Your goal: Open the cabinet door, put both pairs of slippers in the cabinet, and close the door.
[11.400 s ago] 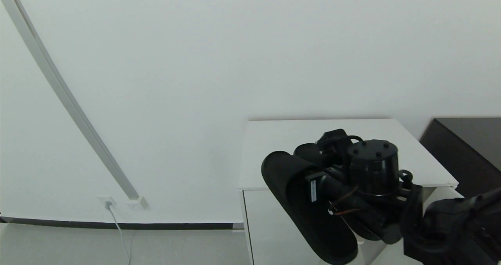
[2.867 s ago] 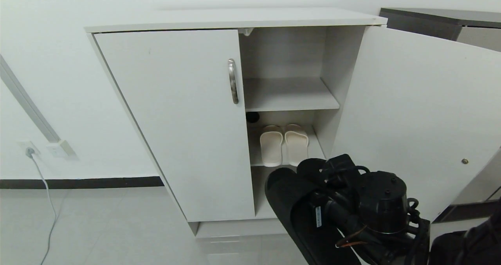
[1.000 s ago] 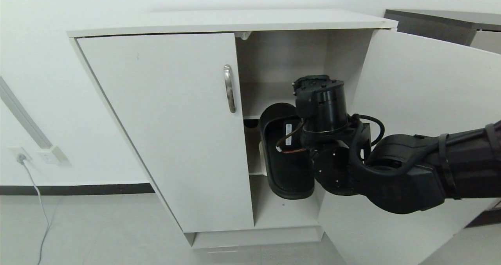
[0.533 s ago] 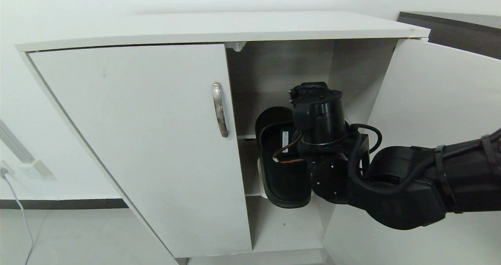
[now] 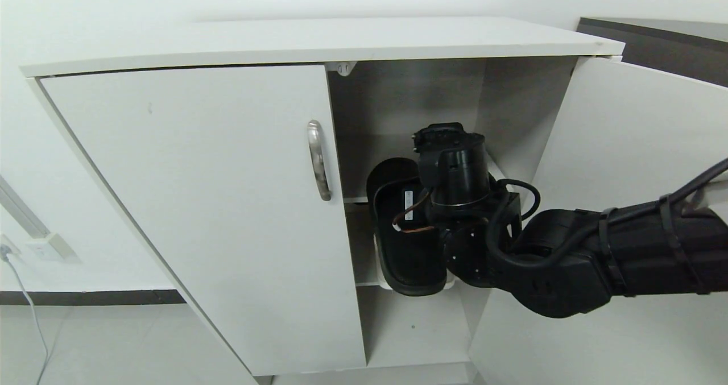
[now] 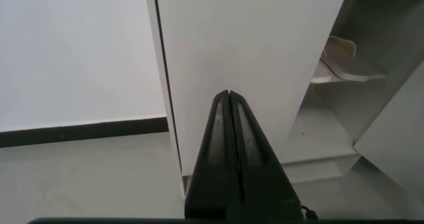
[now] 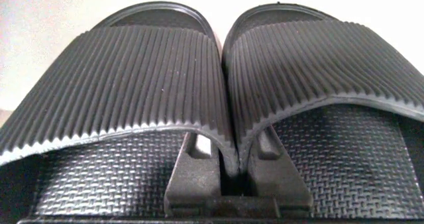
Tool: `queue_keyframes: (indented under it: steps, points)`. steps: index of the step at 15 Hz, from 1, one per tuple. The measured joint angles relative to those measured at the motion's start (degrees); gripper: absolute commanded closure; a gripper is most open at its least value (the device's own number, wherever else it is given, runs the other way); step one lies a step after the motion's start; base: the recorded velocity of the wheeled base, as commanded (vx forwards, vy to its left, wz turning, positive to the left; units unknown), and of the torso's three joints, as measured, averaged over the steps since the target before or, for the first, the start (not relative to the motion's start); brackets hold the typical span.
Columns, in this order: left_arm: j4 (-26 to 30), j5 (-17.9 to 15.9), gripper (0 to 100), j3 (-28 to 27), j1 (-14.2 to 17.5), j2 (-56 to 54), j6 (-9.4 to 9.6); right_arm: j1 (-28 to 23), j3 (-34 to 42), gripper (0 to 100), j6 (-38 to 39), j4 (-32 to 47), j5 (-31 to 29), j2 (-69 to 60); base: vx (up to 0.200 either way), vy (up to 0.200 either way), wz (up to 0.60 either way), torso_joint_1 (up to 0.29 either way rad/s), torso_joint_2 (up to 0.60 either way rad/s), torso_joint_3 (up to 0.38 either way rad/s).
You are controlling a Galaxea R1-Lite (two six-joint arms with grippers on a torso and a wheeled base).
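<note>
Inside the cabinet, the middle shelf carries a pair of pale slippers; black slippers are still held by the right pincer.

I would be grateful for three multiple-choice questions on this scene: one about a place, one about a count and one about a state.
1. Where are the black slippers relative to the cabinet?
A. on top of it
B. inside its open half
C. on the floor before it
2. How many cabinet doors stand open?
A. none
B. one
C. two
3. How is the left pincer?
A. open
B. shut on a slipper
C. shut, holding nothing
Answers: 1 B, the right pincer holds them within the opening; 2 B, the right door is swung out while the left door is closed; 3 C, its fingers meet with nothing between.
</note>
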Motion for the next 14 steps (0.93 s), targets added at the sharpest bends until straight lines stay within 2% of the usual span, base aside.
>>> queue_keyframes:
  steps: [5,9,14]
  points:
    - [0.0,0.0,100,0.0,0.0,0.0,-0.09,-3.6,-13.1,100,-0.6,8.3,3.4,4.6,0.000,0.000,0.00,0.000,0.00,0.000]
    - [0.0,0.0,100,0.0,0.0,0.0,-0.15,-5.7,-24.8,100,-0.5,15.5,3.8,8.9,0.000,0.000,0.00,0.000,0.00,0.000]
    - [0.0,0.2,100,0.0,0.0,0.0,-0.24,-7.0,-35.0,100,-0.4,20.6,3.8,13.7,0.000,0.000,0.00,0.000,0.00,0.000]
